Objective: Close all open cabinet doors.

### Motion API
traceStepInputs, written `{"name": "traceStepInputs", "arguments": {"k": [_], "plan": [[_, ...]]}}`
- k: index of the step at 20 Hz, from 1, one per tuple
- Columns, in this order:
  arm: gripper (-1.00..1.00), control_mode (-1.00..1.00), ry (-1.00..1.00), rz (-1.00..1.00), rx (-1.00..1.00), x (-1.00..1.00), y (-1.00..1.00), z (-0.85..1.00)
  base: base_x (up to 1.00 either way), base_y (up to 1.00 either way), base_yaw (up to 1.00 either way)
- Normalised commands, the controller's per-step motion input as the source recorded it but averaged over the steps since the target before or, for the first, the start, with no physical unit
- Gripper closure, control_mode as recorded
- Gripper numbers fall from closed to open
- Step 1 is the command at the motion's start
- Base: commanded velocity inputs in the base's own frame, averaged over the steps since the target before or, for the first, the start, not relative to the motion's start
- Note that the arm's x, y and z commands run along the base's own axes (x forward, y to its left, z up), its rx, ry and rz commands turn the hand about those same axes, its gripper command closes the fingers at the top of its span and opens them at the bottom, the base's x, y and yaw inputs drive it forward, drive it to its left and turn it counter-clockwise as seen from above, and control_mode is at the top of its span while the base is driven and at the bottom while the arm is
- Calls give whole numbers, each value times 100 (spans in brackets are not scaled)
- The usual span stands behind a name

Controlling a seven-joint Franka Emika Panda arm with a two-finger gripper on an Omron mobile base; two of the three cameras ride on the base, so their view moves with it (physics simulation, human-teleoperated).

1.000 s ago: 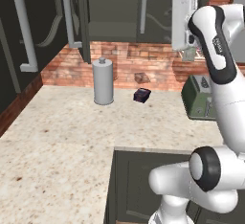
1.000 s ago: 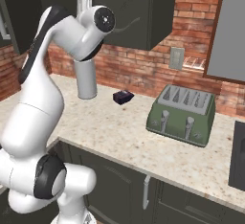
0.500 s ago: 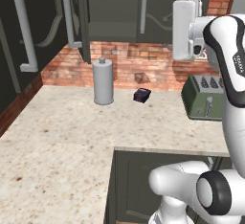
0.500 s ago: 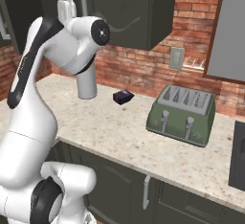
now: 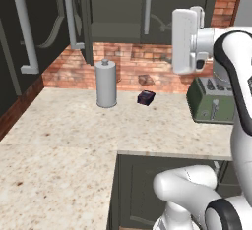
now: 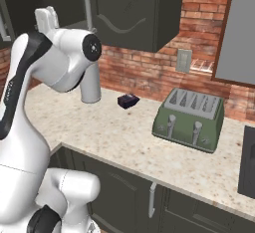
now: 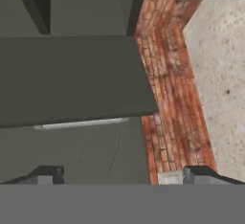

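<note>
Up on the wall, one cabinet door (image 5: pixel 87 22) stands swung out toward me, edge on, and its silver bar handle (image 5: pixel 71 13) shows to its left. Beside it the cabinet's dark inside (image 5: pixel 115 8) is exposed. To the right a cabinet door (image 5: pixel 172 3) with arched moulding lies flat against its cabinet; it is also in the right base view (image 6: pixel 134 13). My gripper (image 5: pixel 189 35) hangs in front of that door at cabinet height, apart from it. In the hand view, rolled sideways, my gripper (image 7: pixel 122 175) is open and holds nothing, facing a door handle (image 7: pixel 81 122).
On the speckled counter (image 5: pixel 59 140) stand a grey canister (image 5: pixel 106 84), a small dark box (image 5: pixel 145 98) and a green toaster (image 6: pixel 191 117) against the brick wall. More dark panels with bar handles (image 5: pixel 22 27) line the left side. Base cabinet doors (image 6: pixel 124 197) sit below the counter edge.
My hand has come lower and drawn back from the cabinets as the arm swung. The doors and the things on the counter have not moved.
</note>
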Motion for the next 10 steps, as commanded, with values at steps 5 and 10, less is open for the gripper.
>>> {"name": "traceStepInputs", "arguments": {"k": [5,10], "plan": [[-100,-100,0,5,0,-42,44,-8,0,0,0],[-100,-100,0,3,0,-25,55,-8,0,0,0]]}}
